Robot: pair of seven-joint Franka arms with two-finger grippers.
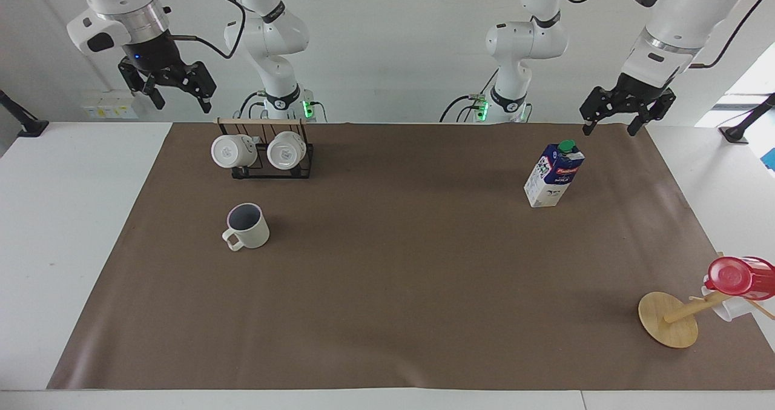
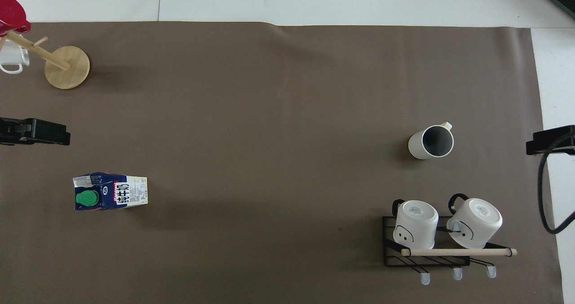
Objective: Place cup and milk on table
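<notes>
On the counter [image 1: 60,228], toward the right arm's end, the cup [image 1: 247,226] stands upright on the brown mat [image 1: 387,289], mouth up, handle turned away from the robots, just farther out than the rack [image 1: 270,155] with its 2 white mugs. Over at the left arm's end, the milk [image 1: 553,174] stands tall, green cap on top. Both sit on the counter already, so the task looks done or nearly so. The right end effector [image 1: 175,95] hangs high over the counter's edge near the rack, fingers spread wide, nothing in them. The left end effector [image 1: 613,123] hovers over the mat's corner beside the milk, equally wide and empty. Handling call: the cup looks like glazed ceramic, so rigid, slick and chippable; pinch the wall across the rim or take the handle. The milk is a soft-sided carton, possibly heavy if full and top-heavy; squeeze its 2 flat faces mid-body, gently.
</notes>
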